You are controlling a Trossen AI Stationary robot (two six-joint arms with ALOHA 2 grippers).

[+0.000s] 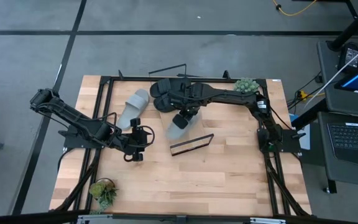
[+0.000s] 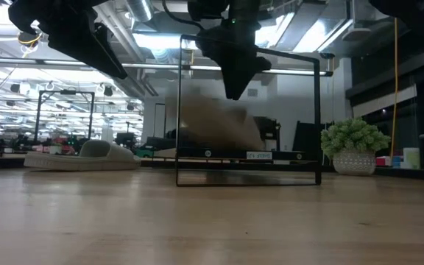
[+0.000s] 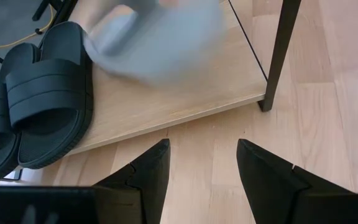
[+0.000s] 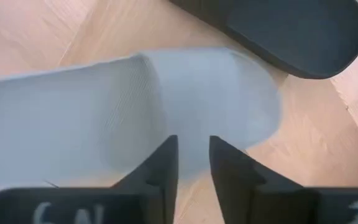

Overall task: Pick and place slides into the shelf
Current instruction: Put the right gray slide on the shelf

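labels: white shelf (image 2: 249, 156) sticker, text unreadable | right gripper (image 4: 193, 163) is hovering part-open over grey slide (image 4: 166, 106) | left gripper (image 3: 202, 167) is waiting open; its view shows black slides (image 3: 45, 99)

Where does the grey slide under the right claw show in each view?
High: grey slide mid-table, on the shelf.
Low: blurred shape inside the wire frame.
Left wrist: blurred grey on the board.
Right wrist: fills the middle.
Shared landmark: black slides beside it.

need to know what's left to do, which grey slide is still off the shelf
The grey slide lying on the bare table by the left arm; the other grey slide sits on the shelf under the right gripper.
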